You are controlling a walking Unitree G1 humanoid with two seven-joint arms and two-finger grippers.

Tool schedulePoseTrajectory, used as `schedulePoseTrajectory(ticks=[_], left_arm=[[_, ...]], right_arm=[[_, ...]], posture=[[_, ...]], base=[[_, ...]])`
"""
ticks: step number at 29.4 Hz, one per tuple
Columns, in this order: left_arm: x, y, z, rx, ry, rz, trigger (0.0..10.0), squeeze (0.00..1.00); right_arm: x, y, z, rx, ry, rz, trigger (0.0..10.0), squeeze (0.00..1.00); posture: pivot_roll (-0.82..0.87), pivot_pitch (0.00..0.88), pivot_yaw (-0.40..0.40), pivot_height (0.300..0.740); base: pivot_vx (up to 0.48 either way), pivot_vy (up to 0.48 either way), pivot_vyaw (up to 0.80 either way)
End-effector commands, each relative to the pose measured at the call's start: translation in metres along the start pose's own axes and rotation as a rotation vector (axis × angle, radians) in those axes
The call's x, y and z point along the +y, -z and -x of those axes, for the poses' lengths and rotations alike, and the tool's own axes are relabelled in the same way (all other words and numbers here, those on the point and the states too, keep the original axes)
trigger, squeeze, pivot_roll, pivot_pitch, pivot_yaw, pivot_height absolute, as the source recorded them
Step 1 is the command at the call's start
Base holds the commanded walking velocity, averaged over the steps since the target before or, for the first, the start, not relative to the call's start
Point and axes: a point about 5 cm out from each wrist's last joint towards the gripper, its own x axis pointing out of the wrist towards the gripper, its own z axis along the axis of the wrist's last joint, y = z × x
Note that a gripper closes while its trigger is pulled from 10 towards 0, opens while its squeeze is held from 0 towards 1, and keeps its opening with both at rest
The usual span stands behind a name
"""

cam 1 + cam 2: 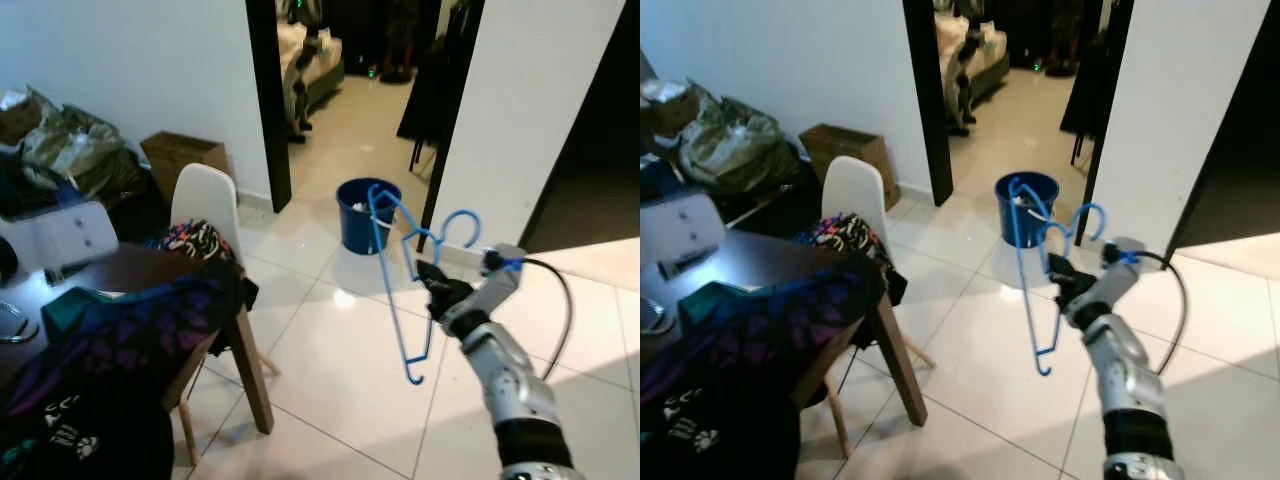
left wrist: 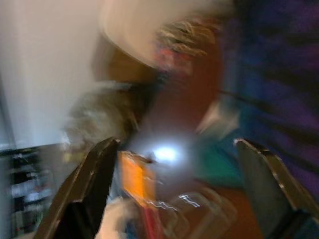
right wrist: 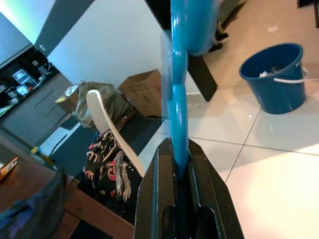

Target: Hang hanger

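Right gripper [image 1: 432,277] clamped on blue hanger [image 1: 395,290] near its neck, in front of the bucket [image 1: 366,214]; light, stiff, prone to swing; left gripper [image 2: 182,191] open

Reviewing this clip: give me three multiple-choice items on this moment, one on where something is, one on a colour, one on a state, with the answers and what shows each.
1. Where is the bucket?
A. On the tiled floor near the doorway
B. On the wooden table
C. On the white chair

2. What colour is the hanger?
A. White
B. Blue
C. Black

3. What state is the right gripper in?
A. Open and holding nothing
B. Shut on the hanger
C. Shut on a garment

Answers:
1. A: the blue bucket stands on the pale floor tiles by the dark door frame, beyond the white chair.
2. B: the hanger is bright blue plastic from hook to lower bar.
3. B: the right gripper has its black fingers pressed together on the hanger, held up over the floor.
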Motion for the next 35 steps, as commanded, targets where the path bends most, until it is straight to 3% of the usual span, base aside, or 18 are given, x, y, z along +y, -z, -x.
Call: schedulePoseTrajectory(ticks=[1,5,6,10,14,17,19,22,24,26,27,29,35], left_arm=[[0.007,-0.014,0.02,-0.039,0.069,0.015,10.0,0.0],[0.013,-0.02,0.025,-0.102,0.026,0.065,10.0,0.0],[0.013,-0.023,0.025,-0.142,-0.011,0.113,10.0,0.0],[0.008,-0.029,0.027,-0.2,-0.036,0.184,10.0,0.0],[0.002,-0.047,0.04,-0.274,-0.035,0.269,10.0,0.0],[0.003,-0.052,0.037,-0.299,-0.075,0.323,10.0,0.0],[0.003,-0.056,0.031,-0.325,-0.113,0.34,10.0,0.0],[0.002,-0.078,0.006,-0.489,-0.25,0.438,10.0,0.0],[0.002,-0.078,0.006,-0.489,-0.25,0.438,10.0,0.0],[-0.009,-0.099,-0.017,-0.579,-0.283,0.544,10.0,0.0],[-0.009,-0.099,-0.017,-0.579,-0.283,0.544,10.0,0.0],[-0.023,-0.12,-0.033,-0.629,-0.274,0.641,10.0,0.0],[-0.046,-0.153,-0.049,-0.691,-0.21,0.766,10.0,0.0]], right_arm=[[0.003,0.005,-0.002,0.03,-0.022,-0.002,10.0,0.0],[0.007,0.005,-0.003,0.034,-0.053,0.018,10.0,0.0],[0.01,0.005,-0.003,0.033,-0.074,0.031,10.0,0.0],[0.013,0.004,-0.003,0.028,-0.097,0.043,10.0,0.0],[0.013,0.004,-0.002,0.037,-0.117,0.065,10.0,0.0],[0.013,0.005,-0.003,0.041,-0.124,0.056,10.0,0.0],[0.013,0.005,-0.004,0.04,-0.127,0.055,10.0,0.0],[0.014,0.005,-0.004,0.042,-0.136,0.063,10.0,0.0],[0.014,0.005,-0.004,0.042,-0.136,0.063,10.0,0.0],[0.015,0.005,-0.004,0.043,-0.149,0.073,10.0,0.0],[0.015,0.005,-0.004,0.043,-0.149,0.073,10.0,0.0],[0.016,0.005,-0.004,0.04,-0.156,0.075,10.0,0.0],[0.017,0.005,-0.004,0.039,-0.168,0.073,10.0,0.0]], posture=[[0.04,0.0,0.039,0.731],[0.04,0.0,0.041,0.731],[0.04,0.0,0.042,0.731],[0.03,0.0,0.043,0.731],[0.04,0.0,0.038,0.731],[0.05,0.0,0.037,0.731],[0.05,0.0,0.037,0.731],[0.04,0.0,0.03,0.731],[0.04,0.0,0.03,0.731],[0.04,0.0,0.033,0.731],[0.04,0.0,0.033,0.731],[0.03,0.0,0.036,0.731],[0.03,0.0,0.038,0.731]], base=[[0.0,0.0,0.0],[0.0,0.0,0.0],[0.0,0.0,0.0],[0.0,0.0,0.61],[0.0,0.0,0.8],[0.0,0.0,0.8],[0.0,0.0,0.79],[0.0,0.0,0.59],[0.0,0.0,0.62],[0.0,0.0,0.77],[0.0,0.0,0.77],[0.0,-0.133,0.77],[0.0,-0.415,0.77]])
